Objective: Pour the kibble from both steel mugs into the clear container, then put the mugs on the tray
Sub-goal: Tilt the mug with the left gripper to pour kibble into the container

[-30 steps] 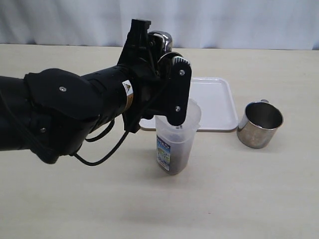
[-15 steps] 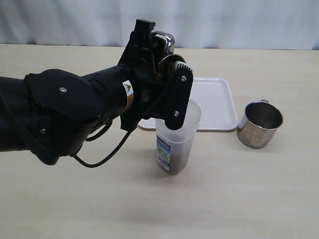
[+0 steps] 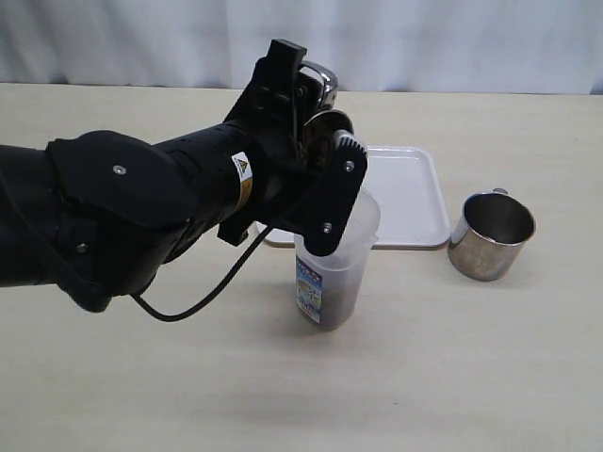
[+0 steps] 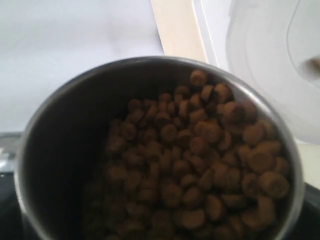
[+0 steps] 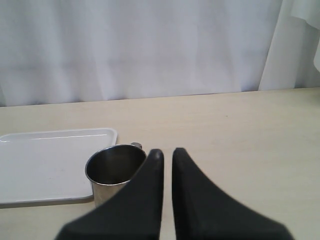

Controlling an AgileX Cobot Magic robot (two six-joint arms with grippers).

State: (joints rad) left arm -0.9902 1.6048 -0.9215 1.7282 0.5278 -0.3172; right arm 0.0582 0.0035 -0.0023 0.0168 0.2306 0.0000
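My left gripper (image 3: 318,127) is shut on a steel mug (image 3: 317,75), held tilted in the air just above and behind the clear container (image 3: 337,247). In the left wrist view this mug (image 4: 60,130) is full of kibble (image 4: 200,165), heaped toward the side nearest the container's rim (image 4: 265,65). The container stands upright with a layer of kibble (image 3: 327,307) at its bottom. The second steel mug (image 3: 490,235) stands empty on the table, right of the tray (image 3: 405,193). My right gripper (image 5: 163,153) is shut and empty, close to that mug (image 5: 114,170).
A white curtain (image 3: 424,38) runs along the far edge of the table. The tray (image 5: 45,165) carries nothing. My bulky left arm (image 3: 122,217) and its cable (image 3: 203,297) cover the left half of the table.
My left gripper has turned with the mug, tilting it further over the container. The container, the tray and the empty mug have not moved.
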